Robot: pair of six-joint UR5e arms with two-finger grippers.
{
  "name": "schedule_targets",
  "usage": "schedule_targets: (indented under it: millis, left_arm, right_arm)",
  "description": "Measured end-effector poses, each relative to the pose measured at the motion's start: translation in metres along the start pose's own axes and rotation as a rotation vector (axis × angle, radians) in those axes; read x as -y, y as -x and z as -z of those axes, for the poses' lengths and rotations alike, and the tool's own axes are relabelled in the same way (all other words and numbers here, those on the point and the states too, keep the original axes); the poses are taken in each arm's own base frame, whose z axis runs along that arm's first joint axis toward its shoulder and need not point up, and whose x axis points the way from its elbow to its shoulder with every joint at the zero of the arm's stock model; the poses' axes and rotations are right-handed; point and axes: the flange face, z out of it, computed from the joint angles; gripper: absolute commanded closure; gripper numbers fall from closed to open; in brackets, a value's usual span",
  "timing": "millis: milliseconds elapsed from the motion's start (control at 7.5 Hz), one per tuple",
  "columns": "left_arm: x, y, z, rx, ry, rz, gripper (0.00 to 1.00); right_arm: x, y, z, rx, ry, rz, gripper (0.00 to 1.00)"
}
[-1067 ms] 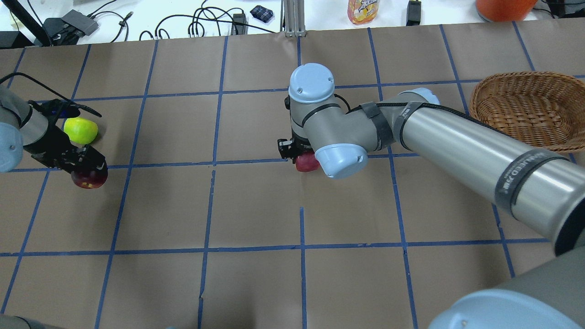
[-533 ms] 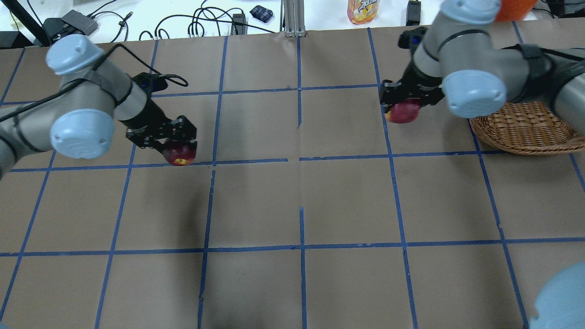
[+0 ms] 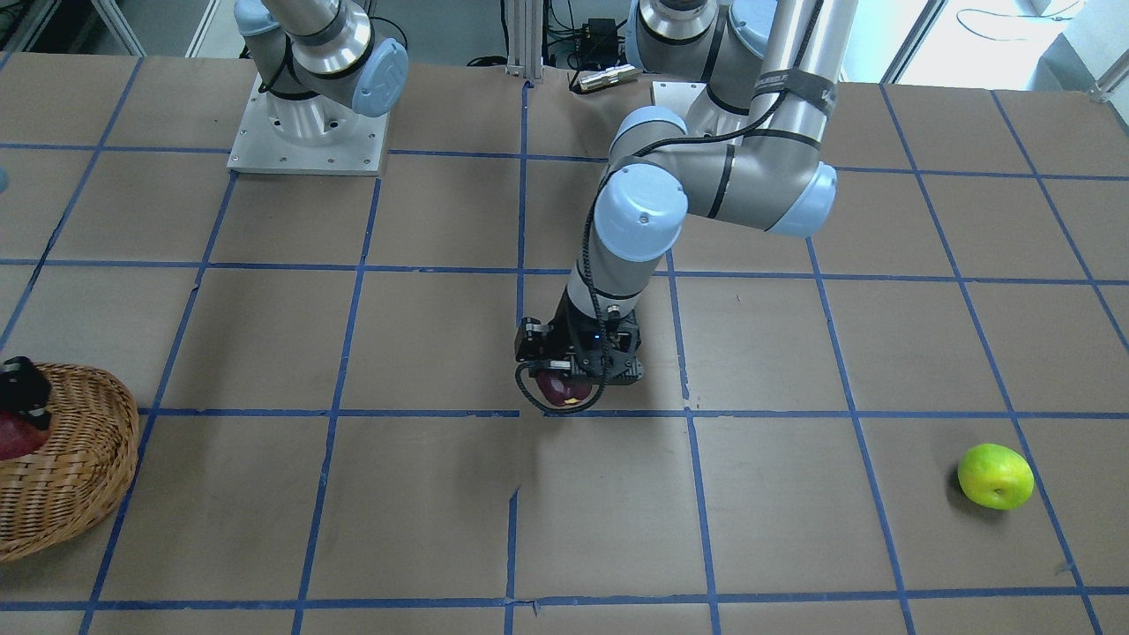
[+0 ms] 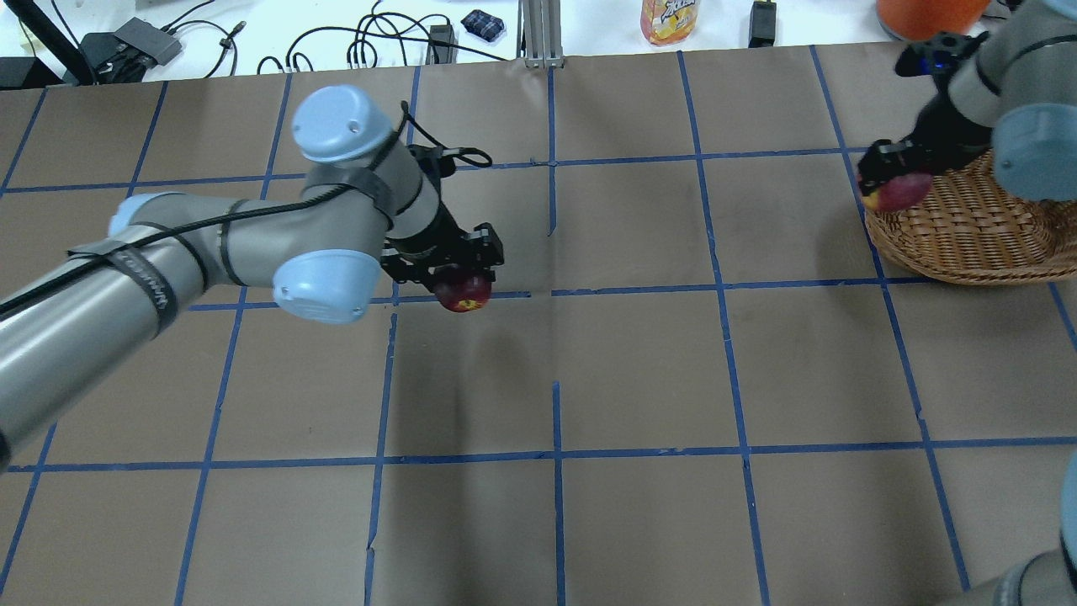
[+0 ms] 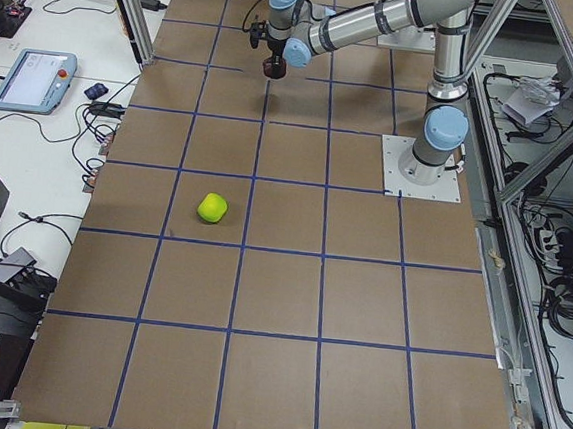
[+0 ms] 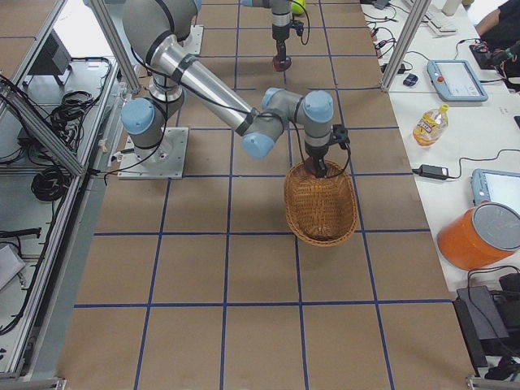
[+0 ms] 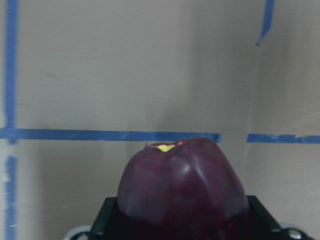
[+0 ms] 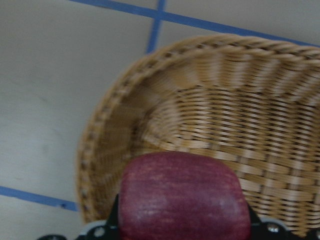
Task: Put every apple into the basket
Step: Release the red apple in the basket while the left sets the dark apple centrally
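Note:
My left gripper (image 4: 458,278) is shut on the dark maroon apple (image 4: 464,297) and holds it above the table near the middle; the apple fills the left wrist view (image 7: 182,195). My right gripper (image 4: 893,171) is shut on the red apple (image 4: 904,194) and holds it over the left rim of the wicker basket (image 4: 976,240). The right wrist view shows that apple (image 8: 184,200) above the basket's inner wall (image 8: 235,115). The yellow-green apple (image 3: 995,476) lies alone on the table far on my left and also shows in the exterior left view (image 5: 213,207).
A juice bottle (image 4: 669,18), an orange container (image 4: 925,15) and cables lie beyond the table's far edge. The right arm's base plate (image 3: 309,132) stands at the near edge. Blue tape lines grid the brown table.
My left arm has carried the maroon apple to the right, from the far left to near the table's middle. My right arm has carried the red apple right to the basket's rim.

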Motion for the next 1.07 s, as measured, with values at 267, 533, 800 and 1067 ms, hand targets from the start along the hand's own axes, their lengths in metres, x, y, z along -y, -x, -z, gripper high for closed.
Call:
schedule_targets:
  millis: [267,533,800,1067]
  left_arm:
    - [0.002,-0.017,-0.03,-0.009,-0.017,0.006,0.0]
    - [0.014,-0.02,-0.026,-0.013,-0.048,0.011,0.0]
    - [0.057,0.035,0.033,0.01,-0.085,0.032,0.0]
    - [0.094,0.153,0.101,0.051,-0.05,0.012,0.0]
  right_arm:
    - [-0.009,-0.09,-0.02,0.017,-0.082,0.068,0.31]
    - [-0.009,-0.115,-0.024,0.048,-0.082,0.074,0.0]
    - [-0.01,-0.116,-0.024,0.067,-0.074,0.089,0.0]
    - [-0.005,-0.097,-0.011,0.122,-0.033,0.106,0.0]
